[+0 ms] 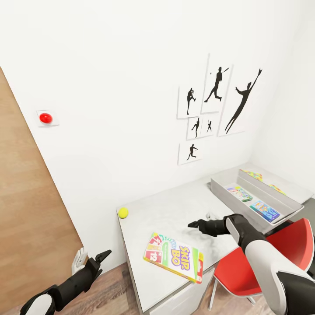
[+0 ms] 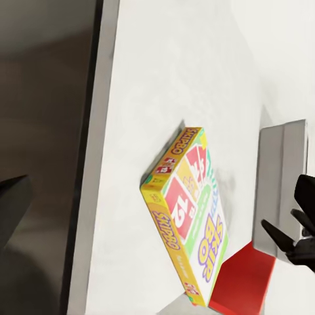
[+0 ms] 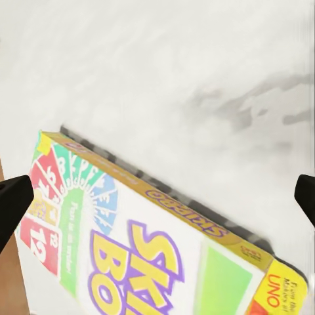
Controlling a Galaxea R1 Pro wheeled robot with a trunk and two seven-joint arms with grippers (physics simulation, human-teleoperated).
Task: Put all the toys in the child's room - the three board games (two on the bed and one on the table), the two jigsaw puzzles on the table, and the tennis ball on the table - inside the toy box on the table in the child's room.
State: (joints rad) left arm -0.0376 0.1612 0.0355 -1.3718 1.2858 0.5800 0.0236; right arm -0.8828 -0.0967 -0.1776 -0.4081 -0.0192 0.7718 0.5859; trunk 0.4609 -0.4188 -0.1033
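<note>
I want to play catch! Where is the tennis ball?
In the head view, the tennis ball sits at the table's far left corner by the wall, beyond the Skip-Bo box.

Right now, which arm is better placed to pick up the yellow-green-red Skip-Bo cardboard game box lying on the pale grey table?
Probably the right. The right gripper hovers open above the pale grey table, close to the yellow-green-red Skip-Bo cardboard box, which lies between its fingertips in the right wrist view. The left gripper hangs off the table's edge, lower, near the floor.
</note>
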